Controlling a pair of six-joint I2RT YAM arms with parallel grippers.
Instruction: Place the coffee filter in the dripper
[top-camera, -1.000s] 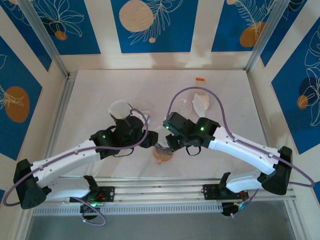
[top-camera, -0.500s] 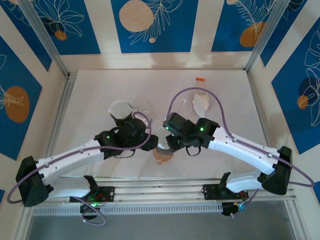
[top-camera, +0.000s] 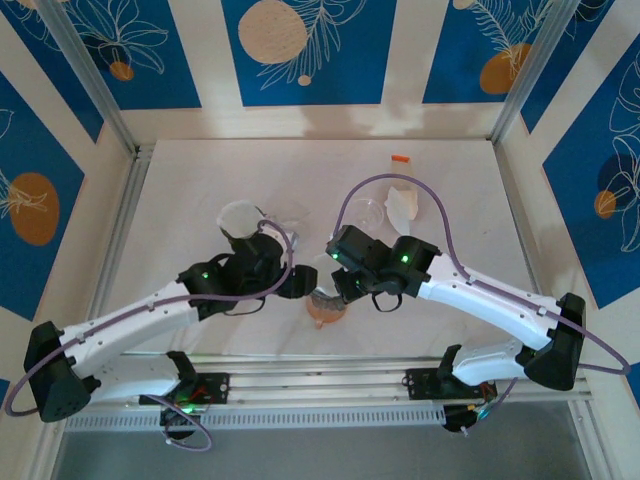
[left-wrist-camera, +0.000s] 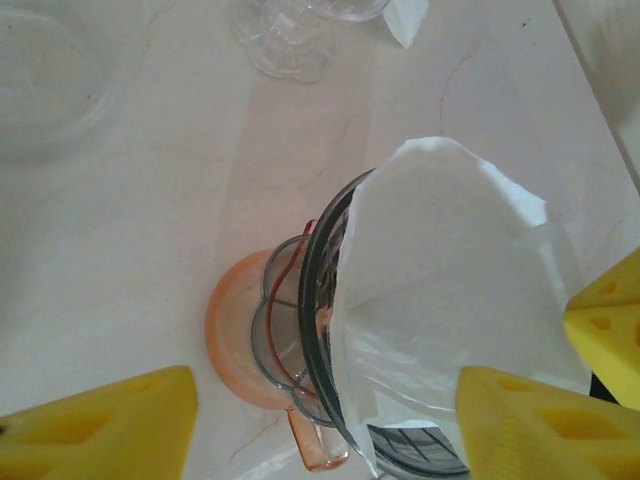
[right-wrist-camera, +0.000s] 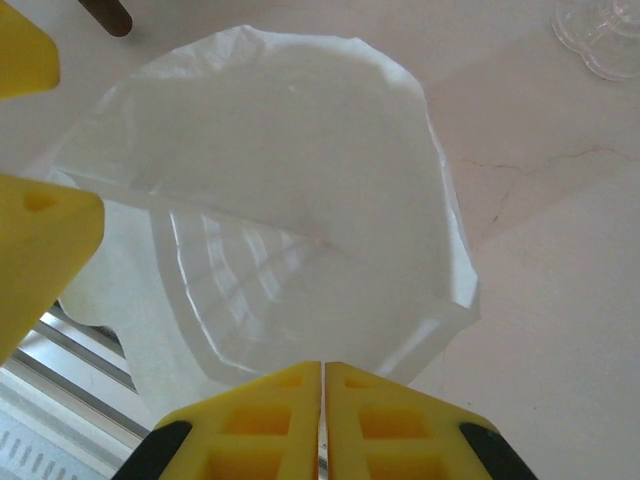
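White marbled table (top-camera: 200, 180), blue-patterned walls: the coffee filter (left-wrist-camera: 450, 270) stands partly in the glass dripper (left-wrist-camera: 318, 300), leaning over its rim. The right gripper (right-wrist-camera: 322, 375) pinches the paper's edge with closed fingers, while the left gripper (left-wrist-camera: 330, 385) straddles the dripper, spread wide and holding nothing (seating looks half done). Next, the cone needs pressing down evenly before release

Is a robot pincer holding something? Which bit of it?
The right pincer is shut on the white coffee filter, pinching it by the edge of its rim. The left pincer is open and holds nothing.
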